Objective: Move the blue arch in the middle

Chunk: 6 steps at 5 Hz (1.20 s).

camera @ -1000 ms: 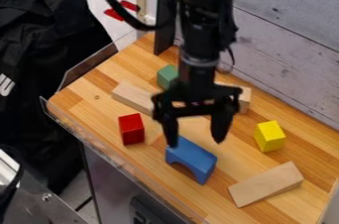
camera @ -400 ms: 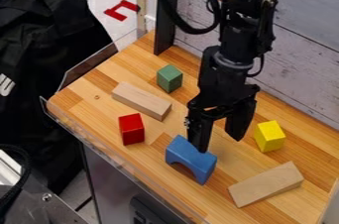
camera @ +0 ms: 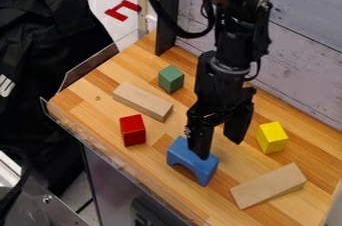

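Observation:
The black gripper hangs open over the front half of the wooden table, one finger over the top of the blue arch and the other behind it to the right. The blue arch stands on the table with its opening facing the front left. Part of its top and rear edge is hidden by the nearer finger; whether that finger touches it I cannot tell.
A red block is left of the arch, a yellow block to the right. Wooden blocks lie at centre left and front right. A green block stands farther back. Clear low walls edge the table.
The gripper has moved right and turned since the earliest frame, then shifted slightly left and lower over the arch. The blue arch has stayed in place.

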Tool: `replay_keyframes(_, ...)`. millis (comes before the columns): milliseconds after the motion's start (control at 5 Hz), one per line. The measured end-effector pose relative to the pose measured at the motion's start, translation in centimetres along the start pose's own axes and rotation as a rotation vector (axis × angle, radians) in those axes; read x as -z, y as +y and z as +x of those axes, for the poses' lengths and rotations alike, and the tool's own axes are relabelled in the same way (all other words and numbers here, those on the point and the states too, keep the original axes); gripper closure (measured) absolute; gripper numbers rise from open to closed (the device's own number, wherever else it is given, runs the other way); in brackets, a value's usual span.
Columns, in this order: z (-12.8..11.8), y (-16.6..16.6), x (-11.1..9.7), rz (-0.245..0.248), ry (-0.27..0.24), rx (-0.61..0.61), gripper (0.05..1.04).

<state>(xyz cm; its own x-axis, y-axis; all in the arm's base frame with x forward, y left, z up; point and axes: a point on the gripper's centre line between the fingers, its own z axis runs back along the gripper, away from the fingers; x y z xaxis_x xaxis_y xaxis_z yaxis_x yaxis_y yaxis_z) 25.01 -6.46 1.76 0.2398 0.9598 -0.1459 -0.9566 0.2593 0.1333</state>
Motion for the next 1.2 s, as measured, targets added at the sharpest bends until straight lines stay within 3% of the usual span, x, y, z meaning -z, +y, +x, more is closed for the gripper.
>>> replay_keyframes(200, 0.5, -0.2, 0.1, 0.015, 0.009, -0.058, 0.084)
replay_keyframes(400, 0.6, -0.6, 0.3, -0.006, 0.002, -0.188, 0.084)
replay_keyframes(800, 1.6, -0.2, 0.3, 0.008, -0.044, -0.241, 0.083)
replay_keyframes(1000, 1.9, 1.6, 0.2, -0.002, -0.083, -0.219, 0.083)
replay_keyframes(1200, 1.9, 1.9, 0.9, -0.006, -0.042, -0.266, 0.084)
